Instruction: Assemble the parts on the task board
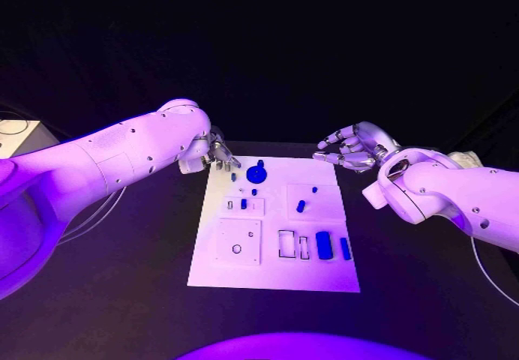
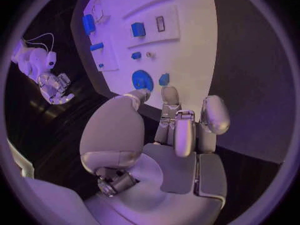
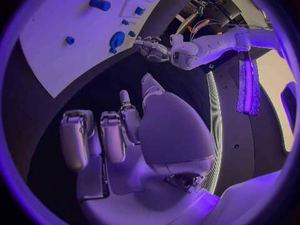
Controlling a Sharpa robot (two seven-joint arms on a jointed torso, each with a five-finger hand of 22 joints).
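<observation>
So the white task board [image 1: 273, 277] sits in the middle of the black table [image 1: 119, 300], long side running near to far. The left hand [image 1: 217, 152] hovers right at the board's far left corner, fingers spread and pointing down toward the surface, nothing held as far as I can see. From the left wrist view its fingertips [image 2: 170, 96] hang just over the board's edge, close to the round blue part [image 2: 142, 79] and a small blue piece [image 2: 164, 79] beside it, but I can't tell if they're actually touching anything.

The right hand [image 1: 350, 148] is off the board's far right corner, over bare table, fingers loosely apart and curled a bit, holding nothing.

On the board: the round blue part [image 1: 257, 174] sits near the far edge, a few small blue pegs [image 1: 301, 205] in the middle area, and two longer blue bars [image 1: 325, 245] stand toward the near right, next to some white rectangular slots [image 1: 286, 244]. A square recessed plate [image 1: 238, 241] with a hole takes the near left.
</observation>
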